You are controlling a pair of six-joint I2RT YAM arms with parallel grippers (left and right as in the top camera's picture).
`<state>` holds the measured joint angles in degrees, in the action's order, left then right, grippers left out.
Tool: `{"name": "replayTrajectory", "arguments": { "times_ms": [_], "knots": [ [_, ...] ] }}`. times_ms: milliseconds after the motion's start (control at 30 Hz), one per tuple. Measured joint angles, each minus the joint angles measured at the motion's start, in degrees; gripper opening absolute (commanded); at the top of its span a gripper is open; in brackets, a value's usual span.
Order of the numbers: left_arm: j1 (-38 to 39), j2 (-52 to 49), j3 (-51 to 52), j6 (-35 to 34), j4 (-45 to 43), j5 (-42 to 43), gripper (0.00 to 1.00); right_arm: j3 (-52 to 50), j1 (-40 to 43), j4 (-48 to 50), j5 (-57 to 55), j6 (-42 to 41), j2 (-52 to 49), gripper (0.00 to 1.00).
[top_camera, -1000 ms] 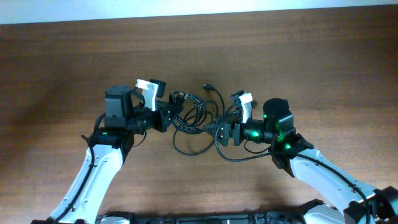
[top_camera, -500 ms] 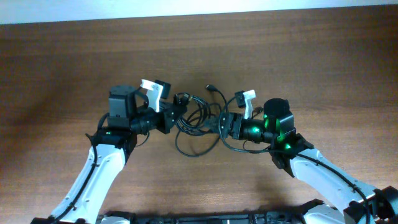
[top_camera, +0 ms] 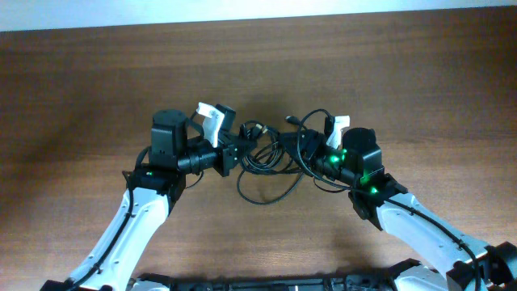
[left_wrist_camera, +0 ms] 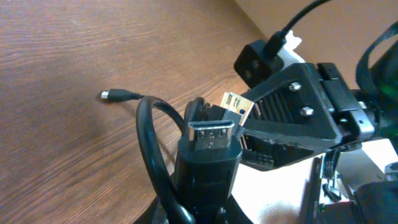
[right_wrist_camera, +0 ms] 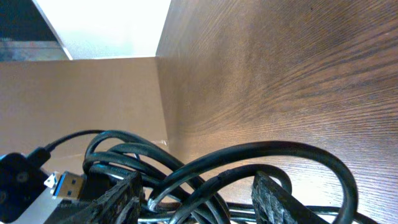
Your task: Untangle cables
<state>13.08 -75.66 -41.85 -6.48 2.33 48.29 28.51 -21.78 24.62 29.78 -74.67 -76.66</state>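
The cables (top_camera: 263, 160) are a knot of thin black cords at the table's middle, with one loop (top_camera: 266, 192) trailing toward me. My left gripper (top_camera: 233, 153) is shut on a black cord just behind its silver USB plug (left_wrist_camera: 210, 134); a cord loop (left_wrist_camera: 149, 149) curls beside it. A second plug (left_wrist_camera: 239, 106) and a small plug end (left_wrist_camera: 112, 95) lie beyond. My right gripper (top_camera: 305, 150) is pushed into the knot from the right. Its fingers (right_wrist_camera: 122, 198) stand apart around several cord strands (right_wrist_camera: 249, 155), not pinching them.
Bare brown wooden table (top_camera: 404, 89) surrounds the knot. A pale wall edge (top_camera: 242, 12) runs along the far side. The right arm's black gripper body (left_wrist_camera: 298, 118) shows close in front of the left wrist camera.
The left gripper has moved to the right, and the right gripper away from me. The right gripper has pushed into the knot and its jaws have narrowed. The left keeps its hold.
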Motion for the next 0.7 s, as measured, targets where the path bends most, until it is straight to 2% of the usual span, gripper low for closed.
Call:
{"name": "replayTrajectory", "arguments": {
  "times_ms": [67, 133, 233, 267, 367, 700],
  "knots": [
    [0.0, 0.0, 0.0, -0.02, 0.04, 0.83, 0.0, 0.0, 0.0, 0.07, -0.42, -0.46, 0.0, 0.52],
    [0.22, 0.0, 0.0, 0.0, 0.04, 1.03, 0.0, 0.0, 0.0, 0.07, -0.5, -1.05, 0.0, 0.46],
    [1.97, 0.0, 0.0, 0.0, -0.02, 1.18, 0.0, 0.0, 0.02, -0.04, -1.42, -3.23, 0.0, 0.25],
    [2.84, 0.0, 0.0, 0.0, -0.24, 1.18, 0.0, 0.0, 0.04, -0.07, -1.55, -3.65, 0.0, 0.22],
    [3.87, 0.0, 0.02, -0.04, -1.33, 0.37, 0.0, 0.0, 0.13, 0.04, -1.7, -4.55, 0.0, 0.05],
    [3.82, 0.0, 0.0, -1.18, -3.37, -3.63, 0.0, 0.0, 2.43, 0.28, -0.04, -4.7, 0.0, 0.04]
  ]
}}
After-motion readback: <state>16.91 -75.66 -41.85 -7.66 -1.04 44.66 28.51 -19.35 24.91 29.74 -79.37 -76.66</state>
